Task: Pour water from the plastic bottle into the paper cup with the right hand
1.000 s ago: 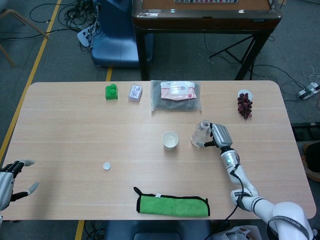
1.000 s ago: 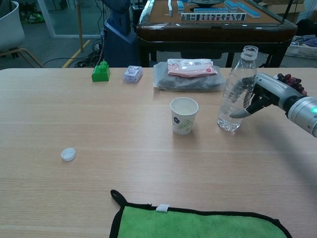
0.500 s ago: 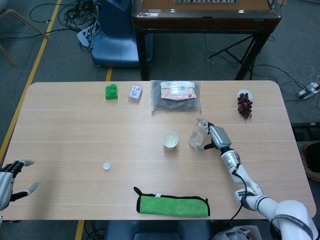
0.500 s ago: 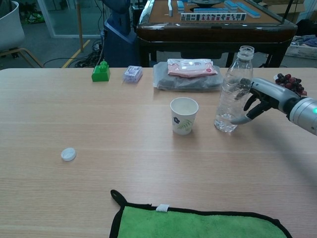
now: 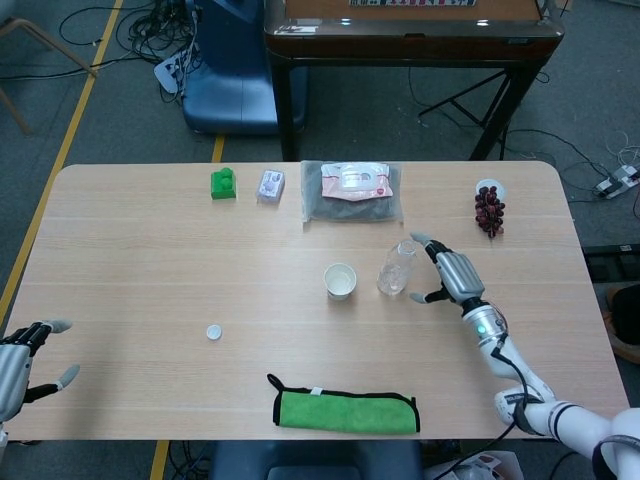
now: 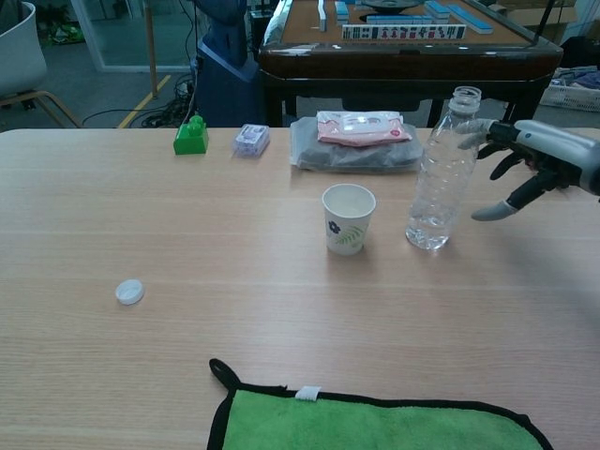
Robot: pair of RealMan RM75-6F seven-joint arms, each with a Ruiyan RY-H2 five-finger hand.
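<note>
The clear plastic bottle (image 6: 442,171) (image 5: 396,268) stands upright and uncapped on the table, just right of the paper cup (image 6: 348,217) (image 5: 340,281). My right hand (image 6: 531,164) (image 5: 452,274) hovers open to the right of the bottle, fingers spread and apart from it, holding nothing. The bottle's white cap (image 6: 129,292) (image 5: 213,332) lies on the table far to the left. My left hand (image 5: 22,357) hovers open at the table's left front edge, seen only in the head view.
A green cloth (image 6: 375,419) (image 5: 345,408) lies along the front edge. At the back are a green block (image 6: 191,136), a small packet (image 6: 251,139), a wipes pack on a dark bag (image 6: 361,138) and grapes (image 5: 489,210) at the right.
My right hand has let go of the bottle and drawn back to the right, fingers opening. The bottle was shifted slightly left and now stands alone.
</note>
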